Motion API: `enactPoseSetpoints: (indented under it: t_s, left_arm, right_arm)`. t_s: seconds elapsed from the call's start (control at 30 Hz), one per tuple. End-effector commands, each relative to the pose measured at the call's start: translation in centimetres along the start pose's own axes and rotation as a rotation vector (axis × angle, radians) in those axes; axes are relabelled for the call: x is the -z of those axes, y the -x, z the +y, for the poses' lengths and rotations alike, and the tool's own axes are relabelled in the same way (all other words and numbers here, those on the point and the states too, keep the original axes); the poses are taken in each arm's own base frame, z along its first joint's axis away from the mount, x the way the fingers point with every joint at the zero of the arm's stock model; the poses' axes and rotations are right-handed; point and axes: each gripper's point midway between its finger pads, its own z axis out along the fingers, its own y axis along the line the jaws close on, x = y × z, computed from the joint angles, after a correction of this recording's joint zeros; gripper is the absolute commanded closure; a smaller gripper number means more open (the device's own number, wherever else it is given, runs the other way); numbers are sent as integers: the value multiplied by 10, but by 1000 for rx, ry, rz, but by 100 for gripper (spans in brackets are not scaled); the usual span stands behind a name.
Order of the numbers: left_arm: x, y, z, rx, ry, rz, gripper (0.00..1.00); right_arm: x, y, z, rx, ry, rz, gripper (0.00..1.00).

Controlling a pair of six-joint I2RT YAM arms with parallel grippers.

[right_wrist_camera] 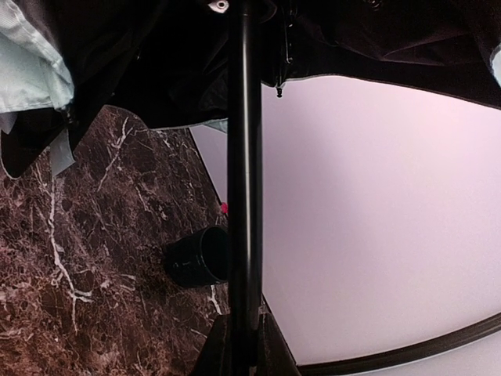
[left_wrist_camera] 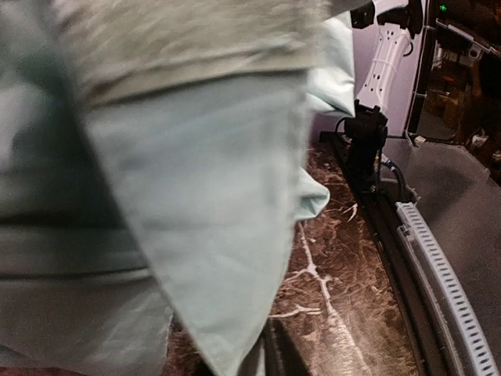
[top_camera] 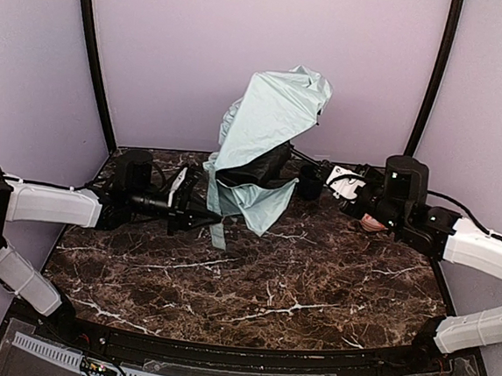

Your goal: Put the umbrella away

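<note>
Umbrella [top_camera: 270, 119] shaft horizontal, canopy leftward, handle end in right tool [top_camera: 323, 173].

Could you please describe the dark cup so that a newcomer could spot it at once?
On the brown marble table, look toward the edge by the lilac wall, just past the thin black umbrella shaft. The small dark cup stands out as a short, round, open-mouthed thing there.

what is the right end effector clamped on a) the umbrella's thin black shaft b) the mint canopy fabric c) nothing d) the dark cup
a: in the right wrist view the umbrella shaft runs straight down into the right end effector, which is shut around it; the dark cup stands apart behind it.
</note>
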Motion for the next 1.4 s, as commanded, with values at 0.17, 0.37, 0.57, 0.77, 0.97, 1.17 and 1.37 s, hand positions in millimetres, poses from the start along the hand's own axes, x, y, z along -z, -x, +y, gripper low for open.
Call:
enactPoseSetpoints:
  t_s: [0.17,0.37,0.57,0.77,0.97,1.17,1.37]
  left_arm:
    - [-5,-8,-12,-11,-70,-21,100]
    - [-35,-6,-23,-8,-105,13,100]
    - [-53,54,-79,-211,-172,-63,100]
    - [-76,20,-97,-272,-208,121,100]
    - [-36,-16,-33,-281,49,228,100]
    - [-21,-26,21,-330,199,259,100]
    - [-11,-14,47,-468,266,156,100]
  right_arm:
    - [36,64,-75,-241,-74,-225,100]
    - [34,79,-103,-363,-80,-207,100]
    - [13,54,-120,-385,-213,-82,100]
    - [13,75,-125,-472,-106,-207,100]
    - [61,96,-72,-345,228,-353,100]
    - [90,91,-31,-310,416,-377,100]
    - [94,66,8,-292,504,-314,100]
